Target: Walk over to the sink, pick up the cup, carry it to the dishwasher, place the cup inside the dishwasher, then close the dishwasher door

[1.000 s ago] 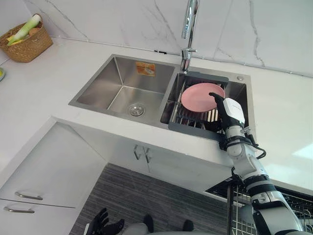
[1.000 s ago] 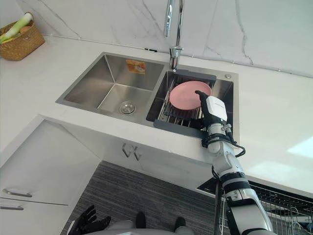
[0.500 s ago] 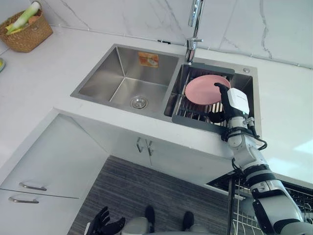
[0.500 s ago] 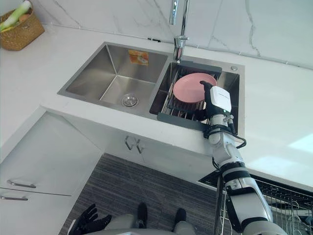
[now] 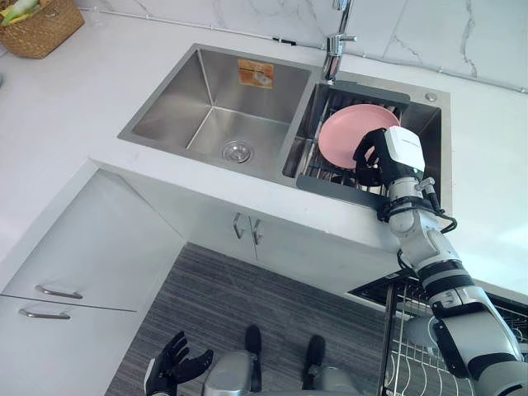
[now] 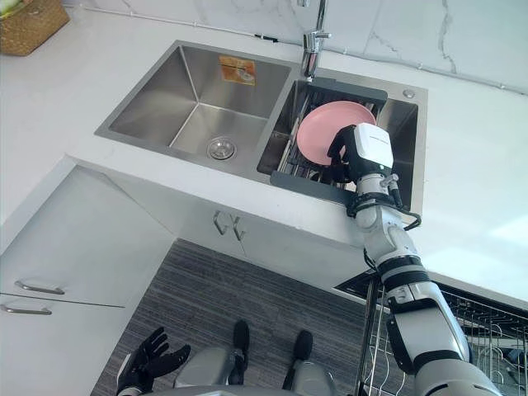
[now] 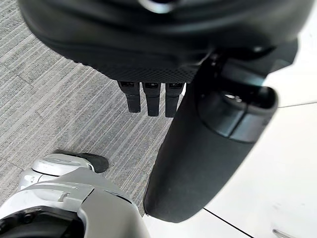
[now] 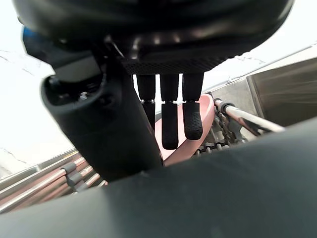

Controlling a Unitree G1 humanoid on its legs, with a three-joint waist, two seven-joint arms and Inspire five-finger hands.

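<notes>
Right hand [image 5: 381,155]: hovering before the pink plate [image 5: 340,136] in the sink's [image 5: 210,107] right basin, fingers [image 8: 169,124] nearly shut, closing on its rim.
Cup: cannot tell where it is lying or pointing.
Left hand [image 5: 172,369]: hanging spread-fingered over the striped floor [image 5: 247,301].
Surface: white countertop [image 5: 74,103] wrapping the sink.

I have the steel double sink [image 5: 165,120] set into the white counter [image 5: 74,107]. Its left basin is bare down to the drain [image 5: 237,151], and its right basin holds a dark-framed rack [image 5: 330,182] with a pink plate [image 5: 342,136] propped tilted on it. Below the counter's front edge at the right I can see the dishwasher [image 6: 495,330] standing open, its wire basket showing.
</notes>
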